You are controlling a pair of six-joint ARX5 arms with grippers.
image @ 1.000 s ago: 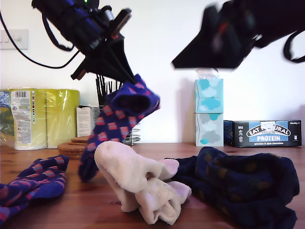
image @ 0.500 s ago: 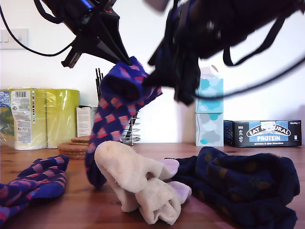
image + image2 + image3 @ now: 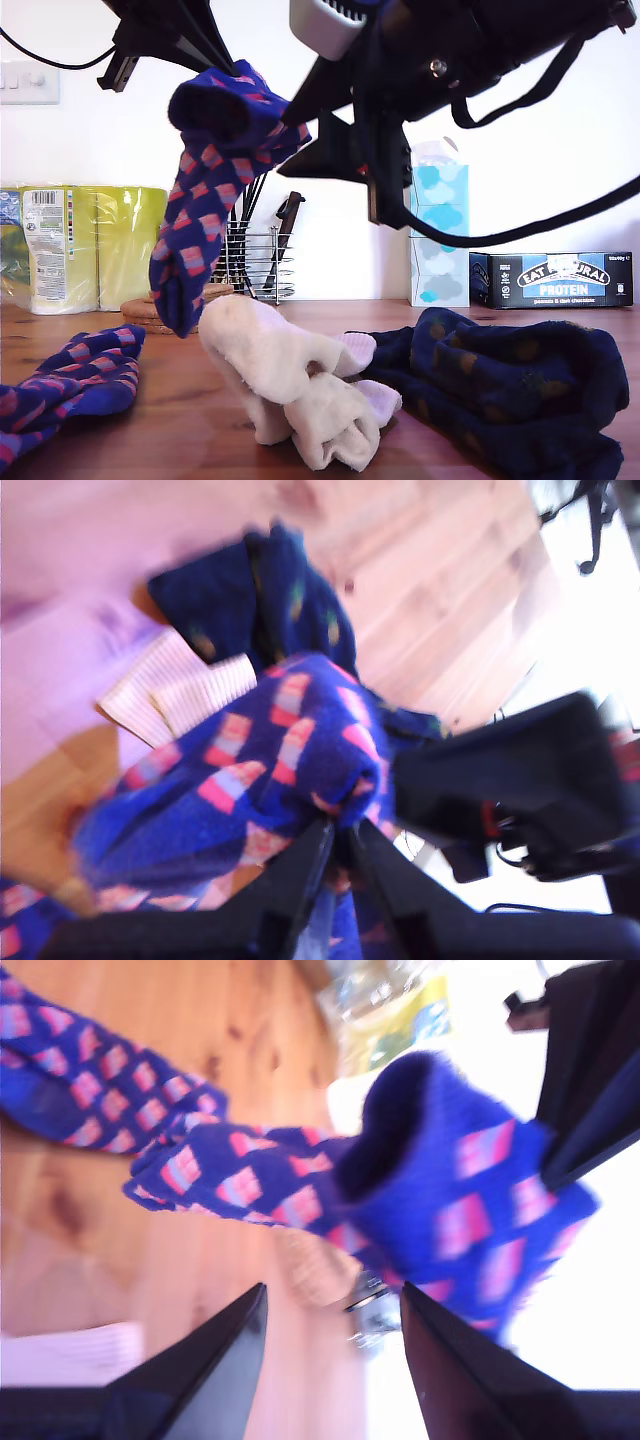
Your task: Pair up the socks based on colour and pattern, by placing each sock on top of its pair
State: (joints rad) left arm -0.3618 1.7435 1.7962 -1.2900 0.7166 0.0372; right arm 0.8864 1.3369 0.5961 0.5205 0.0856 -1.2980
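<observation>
My first gripper [image 3: 335, 845] pinches the cuff of a soft blue sock with pink-red checks [image 3: 215, 180], dangling above the wooden table [image 3: 170, 430]. My second gripper [image 3: 330, 1355] gapes just beside it, holding nothing. The thin pinch could slip, dropping it onto the cream ribbed socks [image 3: 290, 385], short of its checked twin [image 3: 65, 385].
</observation>
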